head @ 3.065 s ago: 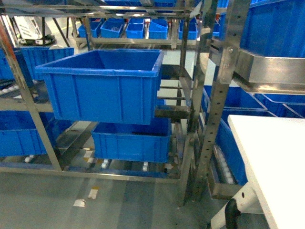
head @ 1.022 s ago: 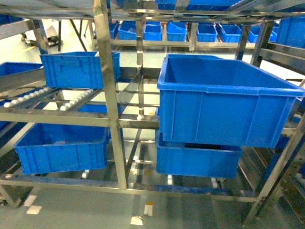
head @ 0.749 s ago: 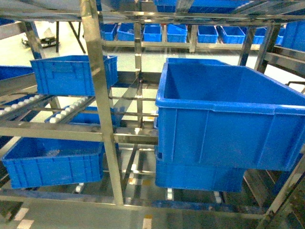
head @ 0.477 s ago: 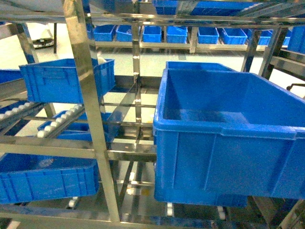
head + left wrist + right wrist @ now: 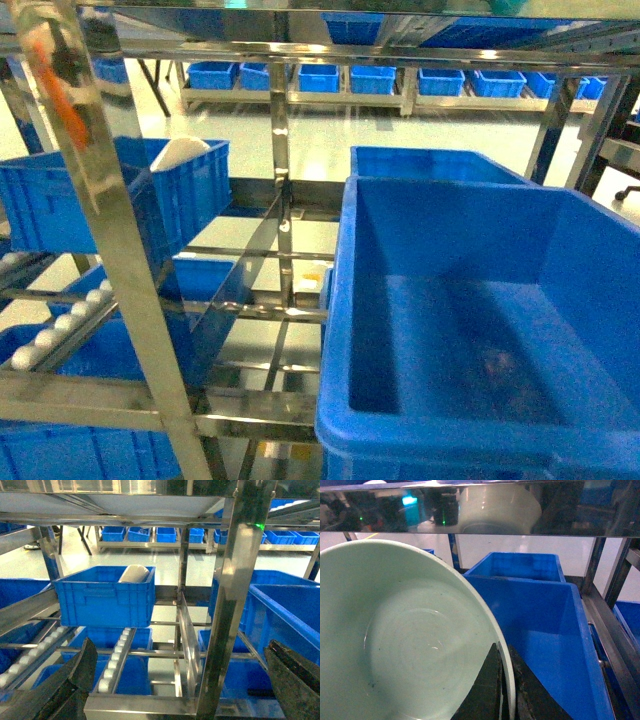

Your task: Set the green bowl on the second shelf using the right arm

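The pale green bowl [image 5: 405, 640] fills the left of the right wrist view, held tilted with its inside facing the camera. My right gripper [image 5: 506, 690] is shut on its rim, one black finger [image 5: 485, 690] inside and one outside. Just beyond the bowl is the large deep blue crate [image 5: 540, 625], which is empty and rests on the steel second shelf [image 5: 612, 645]. The head view looks down into that crate [image 5: 480, 330] on the shelf rails [image 5: 250, 405]; neither gripper nor the bowl shows there. My left gripper [image 5: 180, 685] is open and empty in front of the rack.
A polished steel beam [image 5: 480, 510] runs across just above the bowl and mirrors it. A steel upright [image 5: 235, 600] stands close before the left gripper. A smaller blue crate [image 5: 105, 597] at the left holds a white dish [image 5: 134, 573]. Roller tracks [image 5: 117, 655] lie below it.
The head view has swung along the rack and closed in on the large blue crate, which now fills the lower right, seen from above.
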Controlling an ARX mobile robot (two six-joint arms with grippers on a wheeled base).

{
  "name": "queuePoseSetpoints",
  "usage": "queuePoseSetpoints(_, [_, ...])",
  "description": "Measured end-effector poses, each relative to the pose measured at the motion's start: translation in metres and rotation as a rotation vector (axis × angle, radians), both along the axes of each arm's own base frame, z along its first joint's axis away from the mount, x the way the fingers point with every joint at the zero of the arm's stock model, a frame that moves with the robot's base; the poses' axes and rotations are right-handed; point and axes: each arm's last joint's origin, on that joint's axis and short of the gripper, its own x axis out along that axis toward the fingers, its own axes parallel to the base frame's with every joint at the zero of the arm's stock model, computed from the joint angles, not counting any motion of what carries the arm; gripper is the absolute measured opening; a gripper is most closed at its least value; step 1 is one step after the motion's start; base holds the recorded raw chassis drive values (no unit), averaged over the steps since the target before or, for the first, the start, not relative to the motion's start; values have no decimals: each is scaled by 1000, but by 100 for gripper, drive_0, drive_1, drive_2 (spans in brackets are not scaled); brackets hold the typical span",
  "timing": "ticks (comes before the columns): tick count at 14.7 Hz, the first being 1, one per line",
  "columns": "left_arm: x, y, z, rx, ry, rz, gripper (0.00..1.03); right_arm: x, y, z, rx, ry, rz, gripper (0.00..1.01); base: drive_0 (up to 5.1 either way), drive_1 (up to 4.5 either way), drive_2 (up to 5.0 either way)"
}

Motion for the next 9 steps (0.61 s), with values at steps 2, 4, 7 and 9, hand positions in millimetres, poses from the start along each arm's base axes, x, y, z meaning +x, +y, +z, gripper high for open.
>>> queuePoseSetpoints(2, [0, 0, 0, 0, -2, 0, 98, 0, 0, 0, 0, -3, 0, 2, -3, 253, -259])
queuePoseSetpoints(4, [0, 0, 0, 0, -4, 1, 98, 1, 0, -1, 2, 9, 0, 2, 0, 0, 0])
queuePoseSetpoints(7, [0, 0, 0, 0, 0, 1, 98, 0, 0, 0, 0, 0, 0, 2, 0, 0, 0])
queuePoseSetpoints(9, [0, 0, 0, 0, 0, 0, 98, 1, 0, -3, -11, 3, 8, 2, 0, 0, 0])
